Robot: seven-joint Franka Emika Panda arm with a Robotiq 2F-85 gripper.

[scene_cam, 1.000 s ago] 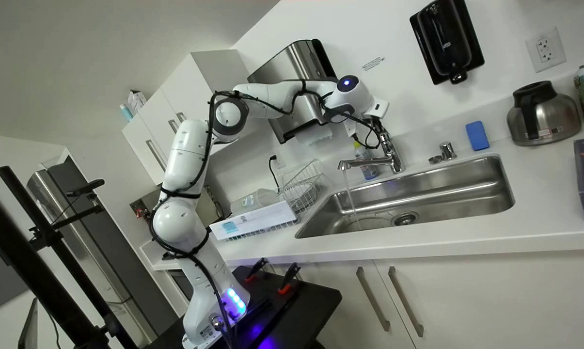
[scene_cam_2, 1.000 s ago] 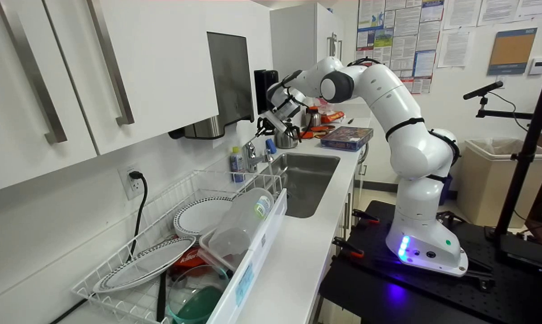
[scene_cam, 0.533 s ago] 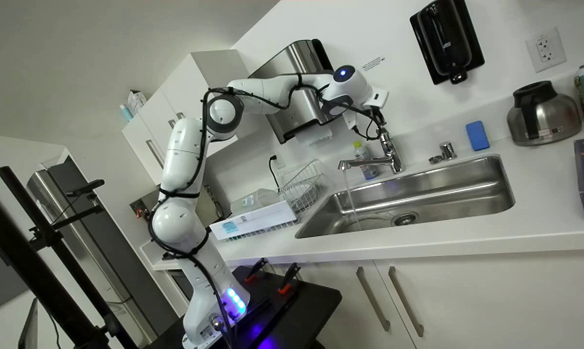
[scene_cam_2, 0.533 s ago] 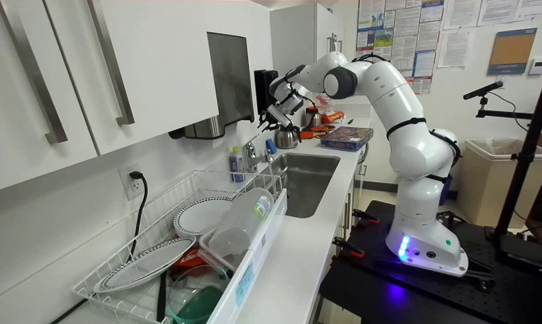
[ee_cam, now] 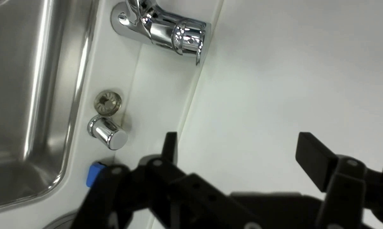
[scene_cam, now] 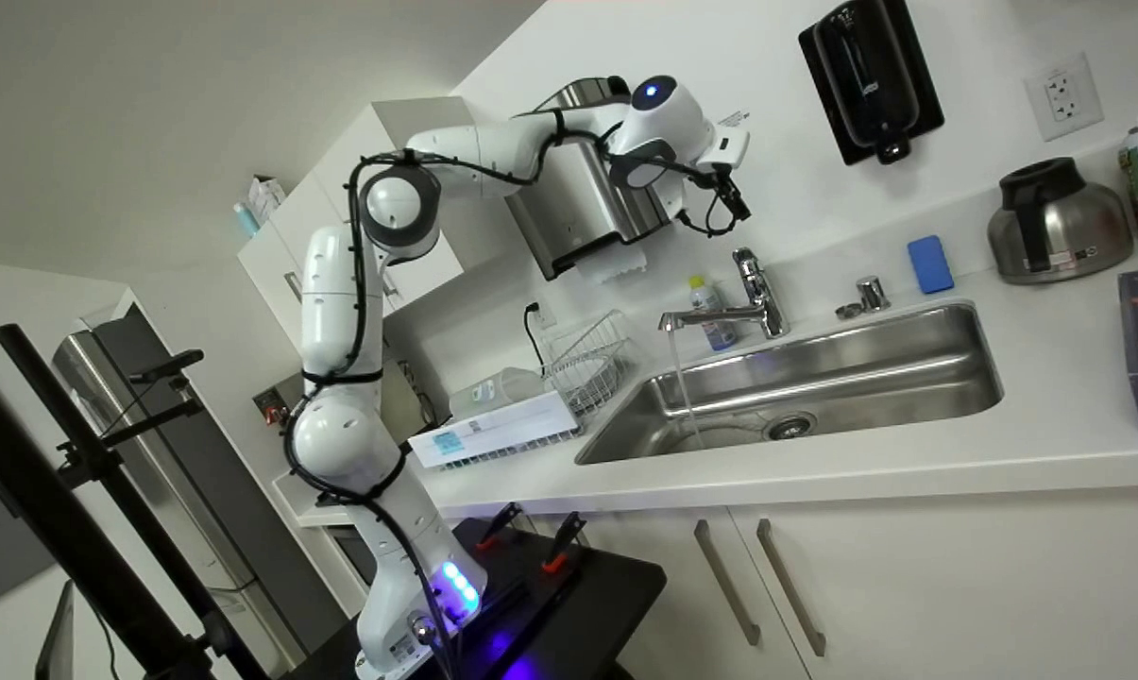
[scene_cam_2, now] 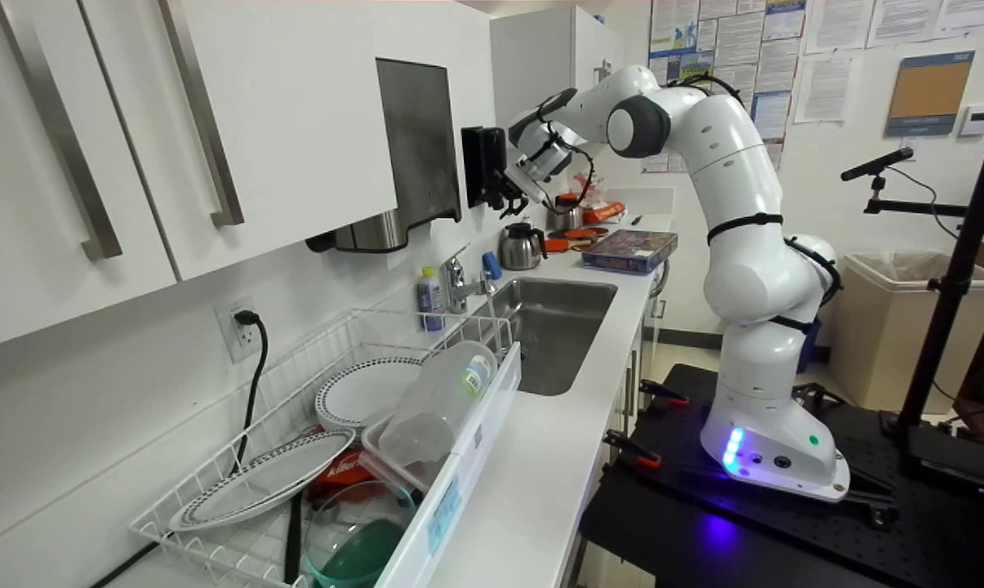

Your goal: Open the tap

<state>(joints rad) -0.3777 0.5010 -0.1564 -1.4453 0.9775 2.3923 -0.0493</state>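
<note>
Wrist view shows the black two-fingered gripper (ee_cam: 242, 155) with its fingers spread wide apart, holding nothing; white wall (ee_cam: 261, 79) shows in the space between them. Toward the upper left of that view stands the shiny chrome sink tap (ee_cam: 164, 30), with a slim lever on top and a low horizontal spout, set behind the long stainless-steel sink (scene_cam: 871, 359). Nearer the fingers is a stubby chrome cylinder (ee_cam: 108, 133). A second ago, in an exterior view, the gripper was down at the lever; now the white jointed arm (scene_cam: 328, 302) has lifted it clear, and in both exterior views a gap shows between gripper and tap. A thin stream of water (scene_cam: 684, 382) falls from the spout into the sink, as it did then.
</note>
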